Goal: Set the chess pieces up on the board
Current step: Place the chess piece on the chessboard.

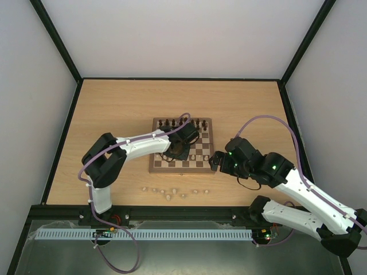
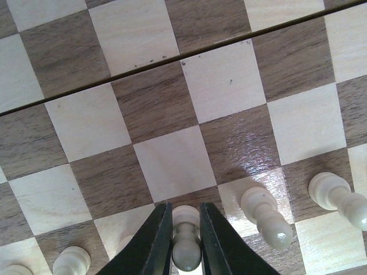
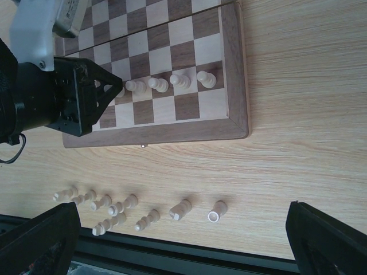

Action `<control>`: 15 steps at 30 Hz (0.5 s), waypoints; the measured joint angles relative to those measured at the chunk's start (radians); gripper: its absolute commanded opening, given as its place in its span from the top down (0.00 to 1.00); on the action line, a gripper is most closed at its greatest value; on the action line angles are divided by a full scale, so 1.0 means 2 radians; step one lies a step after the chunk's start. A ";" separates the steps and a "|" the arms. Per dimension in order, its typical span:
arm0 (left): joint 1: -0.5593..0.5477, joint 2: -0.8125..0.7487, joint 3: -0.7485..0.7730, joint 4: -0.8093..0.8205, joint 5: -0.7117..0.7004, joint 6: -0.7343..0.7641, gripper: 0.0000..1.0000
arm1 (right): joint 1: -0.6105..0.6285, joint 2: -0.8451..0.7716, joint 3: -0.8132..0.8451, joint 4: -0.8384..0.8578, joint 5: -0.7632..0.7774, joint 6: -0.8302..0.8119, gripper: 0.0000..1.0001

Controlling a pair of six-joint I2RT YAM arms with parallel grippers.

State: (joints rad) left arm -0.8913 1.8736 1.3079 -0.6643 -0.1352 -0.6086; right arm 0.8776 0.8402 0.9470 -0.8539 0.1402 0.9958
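Observation:
The board [image 1: 181, 166] lies mid-table, with dark chess pieces [image 1: 180, 122] lined along its far edge. My left gripper [image 1: 176, 153] is low over the board. In the left wrist view it [image 2: 186, 213] is shut on a cream pawn [image 2: 186, 243] that stands upright in the pawn row, with more cream pawns [image 2: 265, 216] to both sides. My right gripper [image 1: 215, 162] hovers beside the board's right near corner. In the right wrist view it [image 3: 183, 240] is wide open and empty above several loose cream pieces [image 3: 180, 209] lying on the table.
The loose cream pieces [image 1: 166, 192] lie in a line on the tabletop between the board and the black front rail [image 1: 172, 211]. The board's brown border [image 3: 234, 69] and a row of cream pawns [image 3: 180, 80] show in the right wrist view.

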 measured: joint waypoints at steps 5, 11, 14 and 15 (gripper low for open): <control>0.000 0.002 0.000 0.001 0.001 0.000 0.83 | 0.000 0.000 -0.005 0.001 0.000 0.000 0.01; 0.000 0.004 0.002 0.001 0.002 0.000 0.83 | 0.000 0.000 -0.009 0.002 0.000 0.000 0.01; 0.000 0.004 0.002 0.001 0.004 0.000 0.82 | 0.000 0.000 -0.012 0.002 0.000 0.000 0.01; 0.000 0.004 0.002 0.001 0.004 0.000 0.82 | 0.000 0.000 -0.012 0.002 0.000 0.000 0.01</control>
State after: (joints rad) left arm -0.8913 1.8820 1.3117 -0.6624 -0.1268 -0.6079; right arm 0.8776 0.8406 0.9230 -0.8501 0.1398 0.9958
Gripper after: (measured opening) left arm 0.175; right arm 0.990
